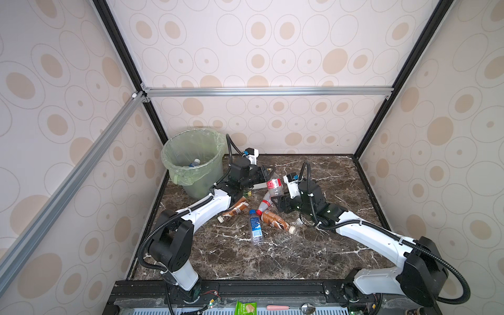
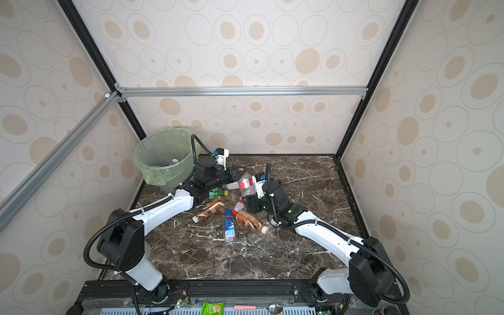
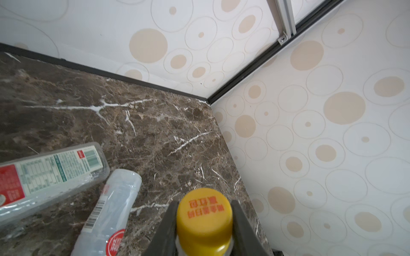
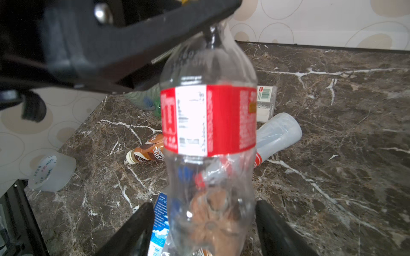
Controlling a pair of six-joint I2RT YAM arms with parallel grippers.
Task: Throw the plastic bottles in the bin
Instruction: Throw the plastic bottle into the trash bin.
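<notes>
Under left arm [image 2: 166, 203], green bottle [image 2: 216, 193] half hidden

The yellow-capped bottle [image 3: 204, 219] is mostly cut off.

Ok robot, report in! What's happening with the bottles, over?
Left gripper: jaws shut on yellow cap of red-label bottle. Right gripper: jaws open around its base. Bin mouth unblocked; other bottles lie on table.

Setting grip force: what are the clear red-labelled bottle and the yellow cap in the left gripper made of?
Clear red-labelled bottle: thin glossy plastic, likely; crumpled, see-through walls. Yellow cap: opaque smooth plastic, probably harder; satin sheen, printed red characters.
</notes>
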